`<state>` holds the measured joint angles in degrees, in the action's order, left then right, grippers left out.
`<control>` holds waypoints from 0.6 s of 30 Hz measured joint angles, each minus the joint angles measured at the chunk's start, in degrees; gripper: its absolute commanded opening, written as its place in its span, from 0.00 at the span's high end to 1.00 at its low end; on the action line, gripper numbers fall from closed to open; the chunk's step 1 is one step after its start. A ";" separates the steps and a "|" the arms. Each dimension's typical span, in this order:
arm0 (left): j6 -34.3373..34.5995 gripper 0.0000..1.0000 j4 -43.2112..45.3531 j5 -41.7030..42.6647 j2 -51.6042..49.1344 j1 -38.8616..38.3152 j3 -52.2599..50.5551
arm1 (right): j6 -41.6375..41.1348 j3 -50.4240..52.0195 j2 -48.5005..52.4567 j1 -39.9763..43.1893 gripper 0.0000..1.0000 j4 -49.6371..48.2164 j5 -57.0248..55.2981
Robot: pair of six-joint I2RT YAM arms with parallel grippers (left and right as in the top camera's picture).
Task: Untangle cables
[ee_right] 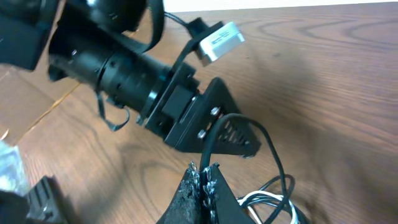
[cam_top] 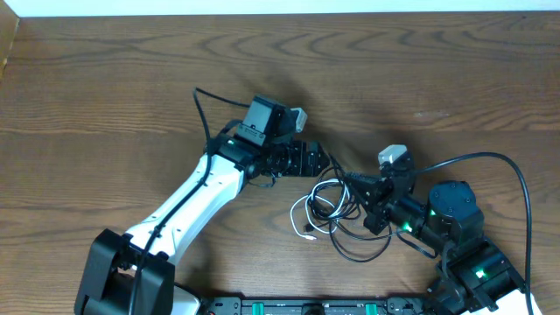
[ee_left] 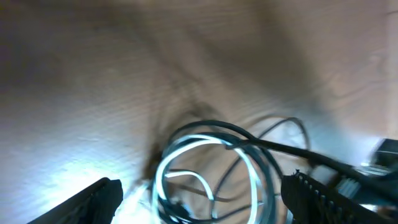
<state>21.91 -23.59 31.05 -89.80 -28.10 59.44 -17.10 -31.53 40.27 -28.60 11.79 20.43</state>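
Note:
The cables lie bunched on the wooden table between the two arms: black loops (cam_top: 354,249) and a shorter white cord (cam_top: 303,214). My left gripper (cam_top: 325,164) is open, just above and left of the bunch. In the left wrist view its fingers (ee_left: 205,202) straddle the loops (ee_left: 211,132) and the white cord (ee_left: 186,175). My right gripper (cam_top: 353,182) is shut on a black cable (ee_right: 214,134). That cable rises from the jaws (ee_right: 205,173) and arcs back down to the bunch (ee_right: 273,202). A taut black strand (ee_left: 292,149) runs towards the right gripper.
The left arm's black wrist and white camera box (ee_right: 221,40) are close in front of the right gripper. The right arm's own thick black wire (cam_top: 503,162) arcs at the right. The table's far edge (cam_top: 280,12) meets a white wall.

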 measured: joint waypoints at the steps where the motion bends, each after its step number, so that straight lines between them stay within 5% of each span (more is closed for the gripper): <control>1: -0.72 0.14 -0.02 -0.68 0.00 0.02 0.00 | -0.55 0.00 0.00 0.28 0.99 0.00 -0.42; 10: -7.82 0.14 2.93 -0.52 0.00 -1.46 0.00 | -4.35 0.00 0.00 2.45 0.99 -0.07 -0.94; 18: -9.07 0.36 9.31 -3.52 0.00 -7.54 -0.07 | -8.35 0.00 0.00 4.46 0.99 -0.13 0.59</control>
<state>12.84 -14.28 27.53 -89.80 -35.64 59.37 -25.45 -31.53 40.27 -24.14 11.66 21.02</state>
